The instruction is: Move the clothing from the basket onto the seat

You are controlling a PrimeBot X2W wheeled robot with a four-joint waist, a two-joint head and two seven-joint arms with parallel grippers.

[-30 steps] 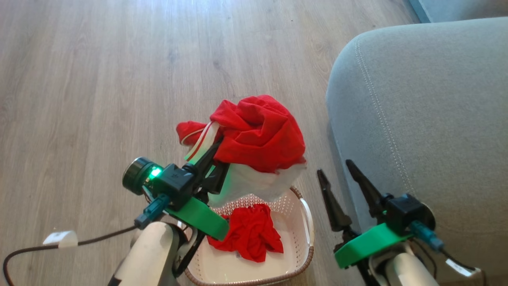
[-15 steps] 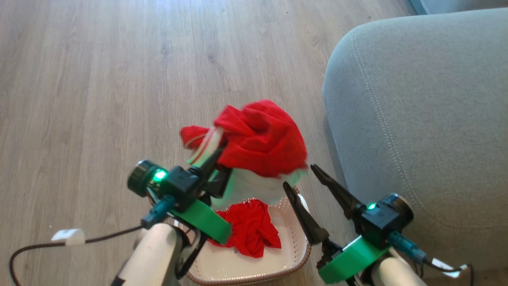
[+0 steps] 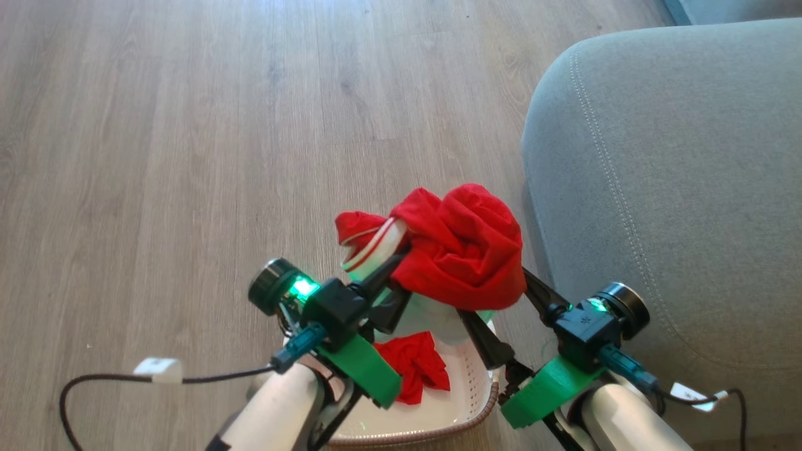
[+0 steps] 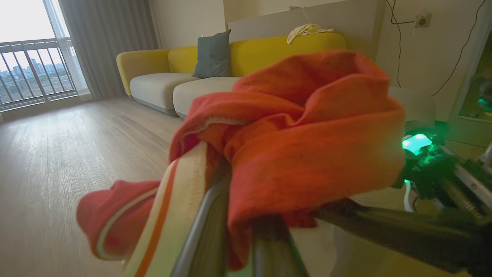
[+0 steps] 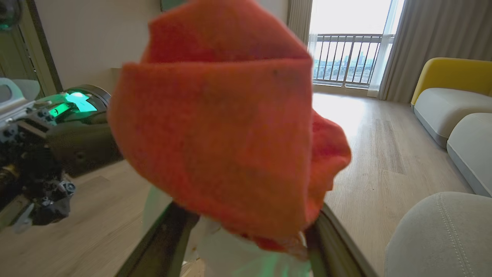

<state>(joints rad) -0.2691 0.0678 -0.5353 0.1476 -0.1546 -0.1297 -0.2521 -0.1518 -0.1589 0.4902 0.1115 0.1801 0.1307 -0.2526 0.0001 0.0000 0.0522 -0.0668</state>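
Observation:
A red garment with a white part and striped trim (image 3: pixel 463 250) hangs above the basket (image 3: pixel 476 407), and my left gripper (image 3: pixel 401 275) is shut on it. My right gripper (image 3: pixel 495 294) is open, its two fingers on either side of the bundle's lower part. The right wrist view shows that garment (image 5: pixel 223 127) between the spread fingers (image 5: pixel 161 238). In the left wrist view the fabric (image 4: pixel 300 127) drapes over my shut left gripper (image 4: pixel 238 200). A second red garment (image 3: pixel 416 366) lies in the basket. The grey-green seat (image 3: pixel 677 188) is just right of the held clothing.
The wooden floor (image 3: pixel 188 156) stretches to the left and ahead. A black cable with a white tag (image 3: pixel 156 369) trails from the left arm. Across the room stands a yellow sofa with a grey cushion (image 4: pixel 215 65).
My left gripper has carried the held garment to the right, closer to the seat. My right gripper has swung left and now has the garment between its open fingers.

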